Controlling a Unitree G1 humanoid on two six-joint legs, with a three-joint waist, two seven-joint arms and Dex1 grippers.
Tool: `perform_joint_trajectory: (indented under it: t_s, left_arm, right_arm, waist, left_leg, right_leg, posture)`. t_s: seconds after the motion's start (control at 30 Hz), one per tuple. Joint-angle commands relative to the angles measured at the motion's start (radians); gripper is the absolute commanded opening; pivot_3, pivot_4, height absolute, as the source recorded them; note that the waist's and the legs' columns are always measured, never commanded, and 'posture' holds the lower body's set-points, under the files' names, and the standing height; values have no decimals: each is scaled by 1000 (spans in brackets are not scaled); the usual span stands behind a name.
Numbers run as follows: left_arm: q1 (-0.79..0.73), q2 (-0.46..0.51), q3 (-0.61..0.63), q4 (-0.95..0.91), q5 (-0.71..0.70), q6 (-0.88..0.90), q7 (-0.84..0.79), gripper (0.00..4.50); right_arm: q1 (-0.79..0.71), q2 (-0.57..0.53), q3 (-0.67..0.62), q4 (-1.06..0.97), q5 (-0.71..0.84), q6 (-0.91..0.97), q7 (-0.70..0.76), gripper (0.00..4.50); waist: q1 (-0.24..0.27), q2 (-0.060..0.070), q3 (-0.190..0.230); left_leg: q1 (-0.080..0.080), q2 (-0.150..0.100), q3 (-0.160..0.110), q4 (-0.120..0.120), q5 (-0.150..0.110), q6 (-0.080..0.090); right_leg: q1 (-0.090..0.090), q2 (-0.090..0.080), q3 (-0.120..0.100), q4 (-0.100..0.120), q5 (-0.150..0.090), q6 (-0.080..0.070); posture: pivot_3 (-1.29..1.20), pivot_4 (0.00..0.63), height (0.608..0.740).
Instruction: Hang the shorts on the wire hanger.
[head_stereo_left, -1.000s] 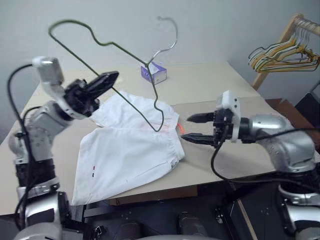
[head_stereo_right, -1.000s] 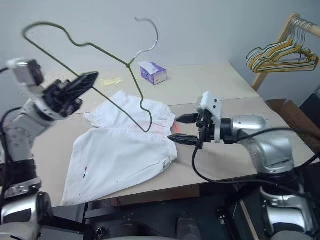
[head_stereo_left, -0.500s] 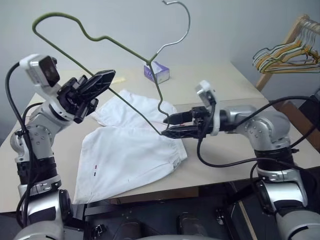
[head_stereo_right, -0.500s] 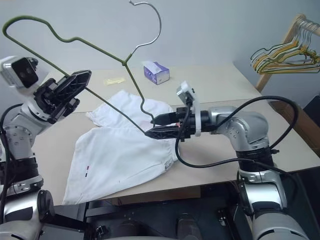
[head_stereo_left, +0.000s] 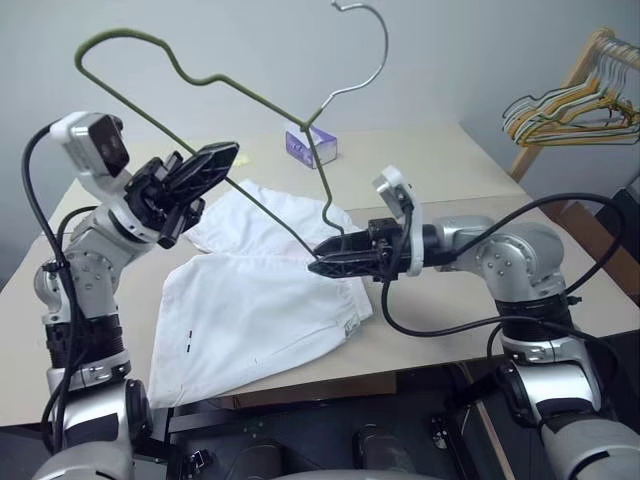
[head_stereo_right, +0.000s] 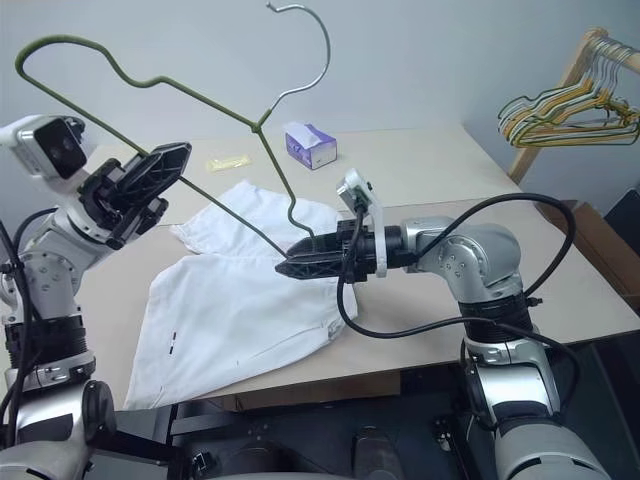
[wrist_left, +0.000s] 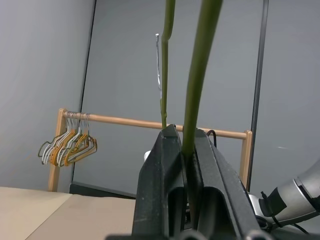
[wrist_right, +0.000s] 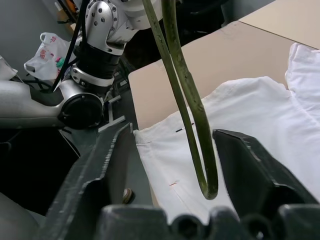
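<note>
White shorts (head_stereo_left: 260, 300) lie flat on the worktop (head_stereo_left: 430, 160). Left hand (head_stereo_left: 205, 165) is pinched on the hanger (head_stereo_left: 200, 80), holding it aloft — its lower bend hangs between the right hand's (head_stereo_left: 325, 266) parted fingers.

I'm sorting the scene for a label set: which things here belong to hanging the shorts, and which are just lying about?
Part of the job:
- wire hanger, clamped in the left gripper
- shorts, flat on the table
- right gripper, jaws either side of the hanger's low corner

Lying about:
- purple tissue box
- bunch of hangers on the wooden rack
</note>
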Motion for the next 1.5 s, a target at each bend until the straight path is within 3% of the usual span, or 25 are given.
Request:
perform_joint_trajectory:
  t_s: [0.03,0.2,0.33,0.37,0.4,0.63,0.77,1.03,1.3,1.5]
  left_arm:
    - [-9,-2,2,-29,1,-21,-5,0]
    - [-1,-9,-6,-23,23,-39,-15,0]
    - [-2,-36,-8,-5,50,-69,20,0]
    - [-3,-44,-7,-2,55,-74,35,555]
    - [-1,-50,-17,1,76,-84,48,728]
    - [29,-33,-59,28,147,-53,98,3131]
    - [99,29,-120,56,270,-53,119,4438]
    - [185,185,-273,-33,551,-203,83,4479]
    - [212,246,-326,-126,633,-250,45,4479]
    - [238,259,-345,-136,671,-269,37,4479]
  right_arm:
    - [-31,2,-16,-10,18,4,-11,1875]
    - [-31,5,-17,2,17,4,-29,73]
    - [-31,6,-17,-2,20,-6,-38,31]
    - [-31,7,-17,-4,20,-6,-40,0]
    - [-29,11,-23,-7,25,-5,-48,0]
    - [-30,44,-114,-11,82,2,-124,0]
    - [-7,-5,-222,14,116,41,-181,0]
    - [219,-225,-279,-26,141,239,-215,0]
    - [395,-448,-248,87,155,341,-82,0]
    - [391,-496,-128,260,59,299,-13,0]
  waist:
    - [0,0,0]
    - [0,0,0]
    - [-1,0,0]
    - [0,0,0]
    - [0,0,0]
    - [-1,0,0]
    - [-5,0,0]
    - [0,0,0]
    - [-5,1,1]
    - [-5,0,1]
  left_leg:
    - [0,0,0,0,0,0]
    - [0,0,0,0,0,0]
    - [0,0,0,0,0,0]
    - [0,0,0,0,0,0]
    - [0,0,0,0,0,0]
    - [0,0,0,0,0,0]
    - [0,0,0,0,0,0]
    - [-2,0,1,-1,-1,1]
    - [0,1,4,-1,-1,2]
    - [1,1,6,-1,-1,2]
  right_leg:
    - [0,0,0,0,0,0]
    - [0,0,0,0,0,0]
    - [0,0,0,0,0,0]
    - [0,0,0,0,0,0]
    - [0,0,0,0,0,0]
    - [0,0,0,0,0,0]
    - [0,0,0,0,0,0]
    - [0,-1,-1,-4,0,0]
    - [0,0,2,-5,-1,1]
    - [2,1,3,-5,-5,8]
  posture:
    - [5,0,740]
    - [0,0,740]
    - [-4,0,740]
    - [-5,0,740]
    - [-7,0,740]
    - [-21,0,740]
    - [-39,0,740]
    - [-46,0,740]
    - [-37,0,740]
    - [-22,0,740]
